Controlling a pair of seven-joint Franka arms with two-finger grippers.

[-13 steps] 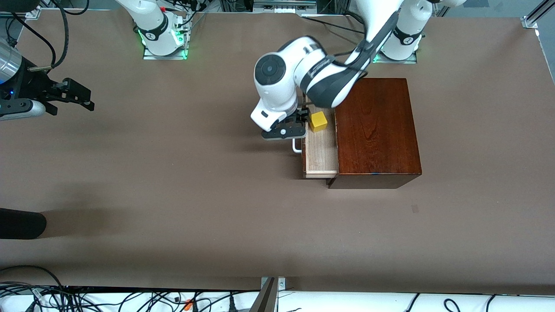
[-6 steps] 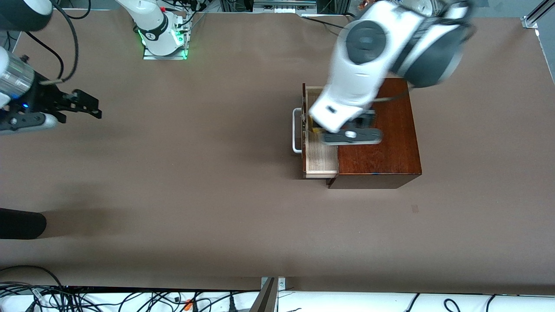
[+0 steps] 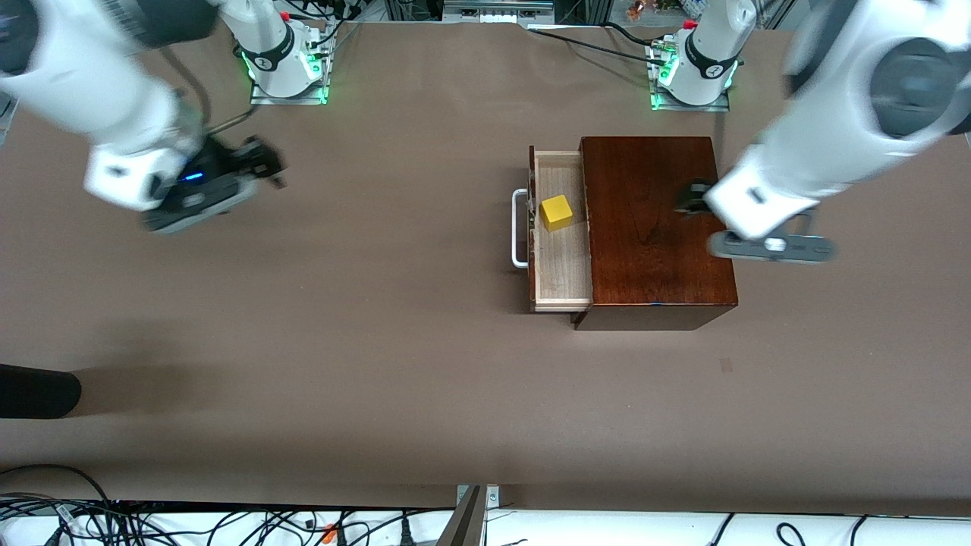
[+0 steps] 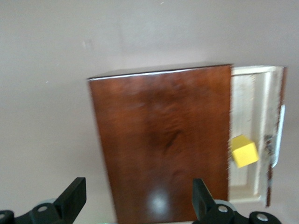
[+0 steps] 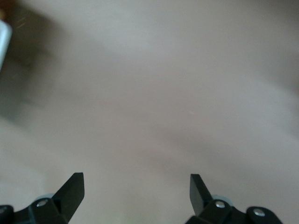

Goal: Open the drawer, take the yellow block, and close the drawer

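The drawer (image 3: 565,265) is pulled out of the mahogany box (image 3: 656,227), its white handle (image 3: 517,250) facing the right arm's end of the table. The yellow block (image 3: 556,212) sits in the drawer tray, untouched. My left gripper (image 3: 690,199) is open and empty, up over the box's edge toward the left arm's end. In the left wrist view the left gripper (image 4: 138,187) hangs above the box top (image 4: 163,140), with the tray (image 4: 245,112) and block (image 4: 244,151) off to one side. My right gripper (image 3: 265,165) is open and empty over bare table; the right wrist view (image 5: 135,181) shows table and, at its top left edge, a bit of the drawer front and handle.
A black rounded object (image 3: 38,390) lies at the table's edge at the right arm's end, nearer the front camera. Cables (image 3: 227,527) run along the near edge. The two arm bases (image 3: 284,68) (image 3: 694,72) stand at the table's far edge.
My left gripper left the drawer handle, rose and swung over the box toward the left arm's end. The drawer stayed open. My right gripper moved in from the table's end toward the drawer.
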